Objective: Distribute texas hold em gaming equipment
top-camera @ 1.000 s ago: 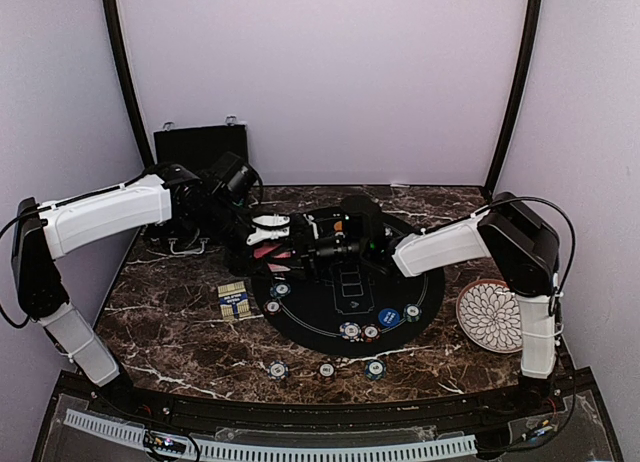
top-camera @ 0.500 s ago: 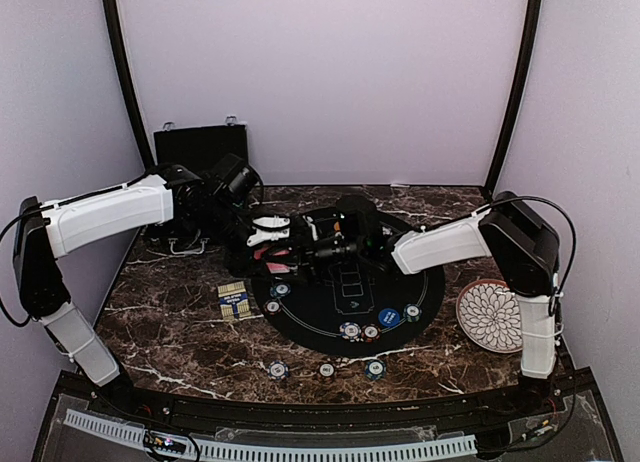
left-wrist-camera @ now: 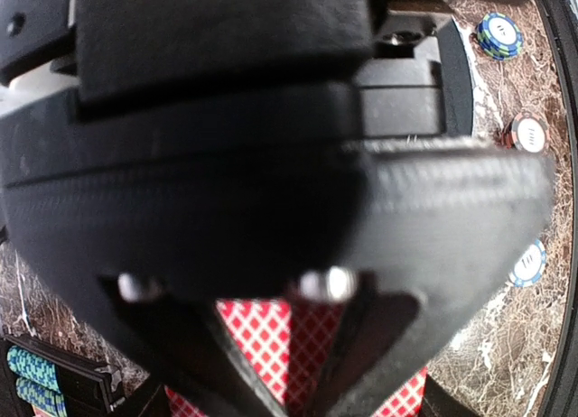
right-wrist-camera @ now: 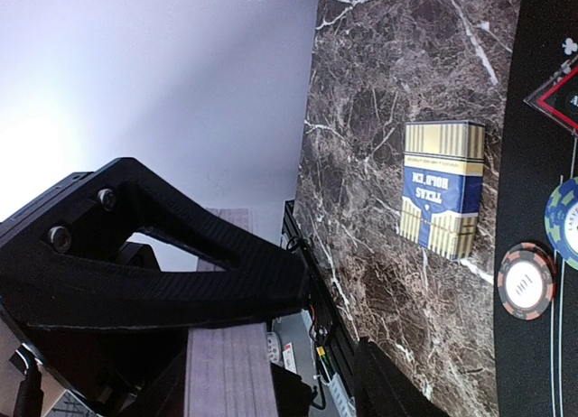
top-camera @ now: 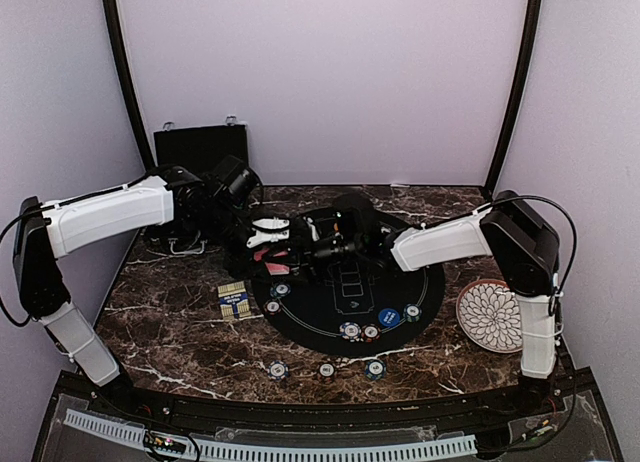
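Behind L tool (left-wrist-camera: 293, 394), cards (left-wrist-camera: 257, 340) part-hidden

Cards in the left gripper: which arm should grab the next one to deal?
Right. Its gripper is open and empty, close beside the red-backed cards. The left gripper is busy clamping those cards, so the right can probably pluck one.

Veined stone gloss, matt black mat, printed card

The table (top-camera: 170, 327) is finished in a dark, white-veined marble pattern with a smooth sheen, while the round black mat (top-camera: 310, 317) is seen as matt and cloth-like. The card box (right-wrist-camera: 440, 187) is made of printed cardboard. The playing cards (left-wrist-camera: 262, 340) are printed with smooth red diamonds. The arm shells (top-camera: 105, 214) are moulded in smooth white plastic, and the plate (top-camera: 490, 317) is glazed.
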### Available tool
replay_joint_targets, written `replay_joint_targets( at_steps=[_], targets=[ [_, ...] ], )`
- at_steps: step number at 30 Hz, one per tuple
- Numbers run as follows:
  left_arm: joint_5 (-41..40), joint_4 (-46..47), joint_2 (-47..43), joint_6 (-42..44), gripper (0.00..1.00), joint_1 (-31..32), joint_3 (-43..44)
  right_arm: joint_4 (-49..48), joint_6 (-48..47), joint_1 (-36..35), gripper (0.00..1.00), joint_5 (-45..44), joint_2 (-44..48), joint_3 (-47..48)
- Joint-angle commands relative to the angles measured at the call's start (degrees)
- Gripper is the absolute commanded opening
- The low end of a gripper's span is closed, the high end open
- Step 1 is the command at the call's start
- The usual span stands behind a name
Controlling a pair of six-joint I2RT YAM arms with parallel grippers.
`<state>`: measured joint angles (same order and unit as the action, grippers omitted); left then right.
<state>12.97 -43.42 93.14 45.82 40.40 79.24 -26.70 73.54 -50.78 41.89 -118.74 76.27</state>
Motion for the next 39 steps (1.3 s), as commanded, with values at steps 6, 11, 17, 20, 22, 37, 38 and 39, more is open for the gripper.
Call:
replay_joint_targets(
  at_steps=[6, 11, 17, 20, 22, 37, 38, 39],
  targets=[
    [0.7, -0.21, -2.99, -1.56, 0.16, 0.12, -1.21, 5.25, -4.5, 1.01, 0.53, -2.13, 2.21, 0.26],
    [0.11, 0.4, -3.61, -1.87, 0.15, 0.07, -1.65, 7.26, -5.81, 1.13, 0.52, -2.27, 3.0, -0.02],
    [-0.69, 1.03, -3.99, -1.79, 0.15, 0.09, -2.29, 9.25, -7.12, 1.35, 0.51, -2.32, 3.92, -0.63],
    [-0.94, 1.01, -3.98, -1.72, 0.15, 0.09, -2.41, 9.45, -7.22, 1.39, 0.5, -2.16, 4.44, -0.99],
    [-1.22, 1.16, -4.01, -1.71, 0.15, 0.11, -2.57, 9.79, -7.5, 1.44, 0.49, -1.99, 4.92, -1.02],
    [-2.51, 1.92, -3.36, -1.21, 0.15, 0.05, -2.84, 10.31, -8.01, 2.18, 0.37, -0.38, 8.81, -2.35],
    [-2.65, 1.84, -3.42, -1.15, 0.14, 0.04, -2.99, 10.08, -7.98, 2.18, 0.36, -0.19, 9.03, -2.4],
    [-2.79, 1.82, -3.46, -1.1, 0.15, 0.1, -3.31, 9.79, -7.93, 2.18, 0.35, 0.18, 9.19, -2.44]
  ],
)
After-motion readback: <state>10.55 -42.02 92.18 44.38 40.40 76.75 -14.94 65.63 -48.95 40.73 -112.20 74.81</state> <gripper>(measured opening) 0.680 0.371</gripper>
